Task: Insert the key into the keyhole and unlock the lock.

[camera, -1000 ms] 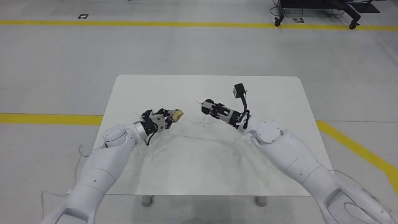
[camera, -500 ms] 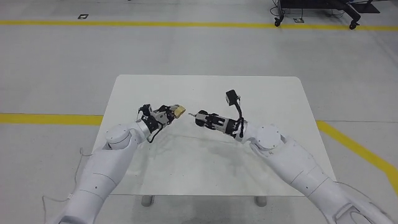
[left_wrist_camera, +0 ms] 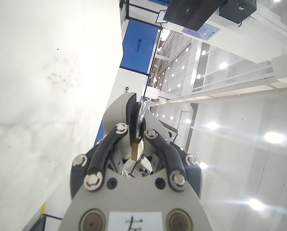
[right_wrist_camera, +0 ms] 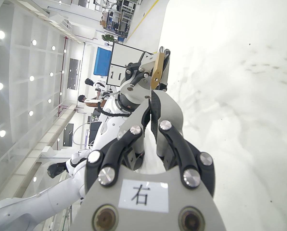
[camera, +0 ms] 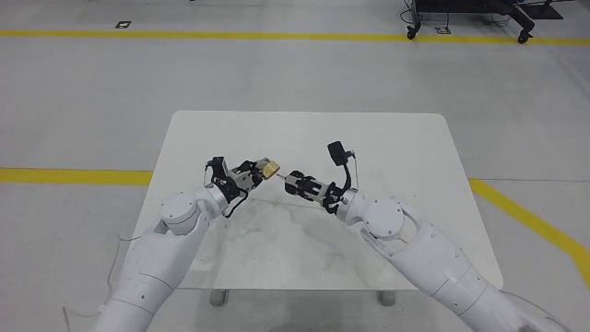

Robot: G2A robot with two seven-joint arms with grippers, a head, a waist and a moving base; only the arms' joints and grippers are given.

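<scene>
The left jaws are closed firmly on a small brass-coloured padlock with a silver shackle and hold it in the air over the middle of the white rectangular counter. One end of the brass body is turned toward the other arm, probably so that the keyhole faces the key. The right jaws are pressed together, and in the top view a thin silvery metal key comes out from their tips. It points at the padlock and is just beside it; whether it already touches cannot be told. With both things held off the counter, each arm can likely correct its angle. The tight grip on the padlock should resist the push and the turn of the key.
</scene>
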